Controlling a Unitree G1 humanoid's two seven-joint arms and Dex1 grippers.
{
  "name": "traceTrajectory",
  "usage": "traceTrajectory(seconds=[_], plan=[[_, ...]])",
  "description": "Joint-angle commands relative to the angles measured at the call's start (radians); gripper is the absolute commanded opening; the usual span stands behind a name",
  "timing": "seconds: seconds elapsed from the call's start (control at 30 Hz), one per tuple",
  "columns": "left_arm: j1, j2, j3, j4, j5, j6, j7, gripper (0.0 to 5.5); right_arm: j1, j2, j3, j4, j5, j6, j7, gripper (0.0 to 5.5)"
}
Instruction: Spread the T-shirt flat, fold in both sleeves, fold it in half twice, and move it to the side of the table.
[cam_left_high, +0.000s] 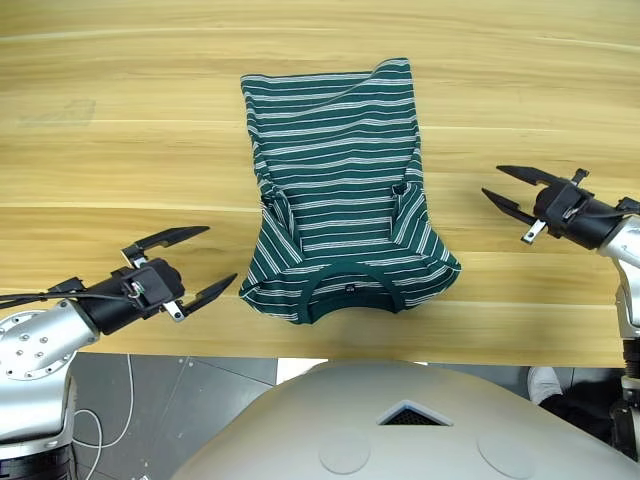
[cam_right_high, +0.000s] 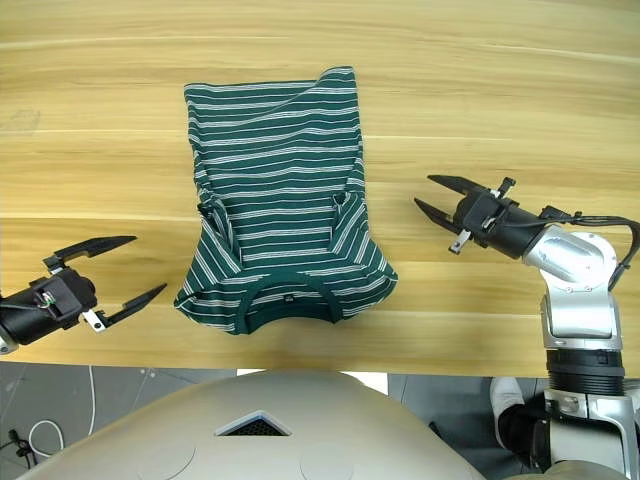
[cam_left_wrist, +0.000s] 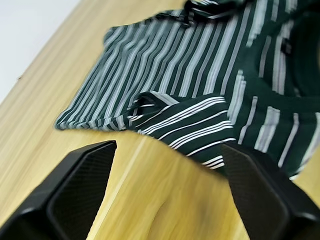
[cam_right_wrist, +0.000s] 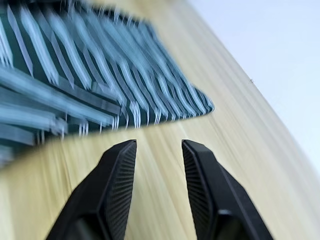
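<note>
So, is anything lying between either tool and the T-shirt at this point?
Nothing visible. The left tool and the right tool are both open, one on each side of the T-shirt, and only bare wooden table lies between each of them and the cloth.

1. Head views are bright with even overhead light. The tabletop (cam_left_high: 120, 80) shows a soft sheen and no hard glare.
2. Shadows are faint, just a thin soft edge under the T-shirt (cam_left_high: 340, 180).
3. Head views are sharp edge to edge.
4. Left wrist view has mildly blurred stripes, and the left claw (cam_left_wrist: 167, 150) looks soft up close.
5. Right wrist view has heavily smeared stripes, but the right claw (cam_right_wrist: 158, 145) is crisp.
</note>
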Motion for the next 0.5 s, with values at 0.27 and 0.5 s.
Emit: traceTrajectory(seconds=[0.27, 0.5], plan=[[-0.097, 0.219, -0.137, 0.219, 0.367, -0.310, -0.043, 3.86, -0.199, -0.223, 0.215, 0.534, -0.684, -0.788, -0.354, 1.67], [-0.105, 0.179, -0.245, 0.264, 0.456, -0.409, 0.033, 3.86, -0.231, -0.168, 0.318, 0.517, -0.655, -0.819, -0.421, 1.67]])
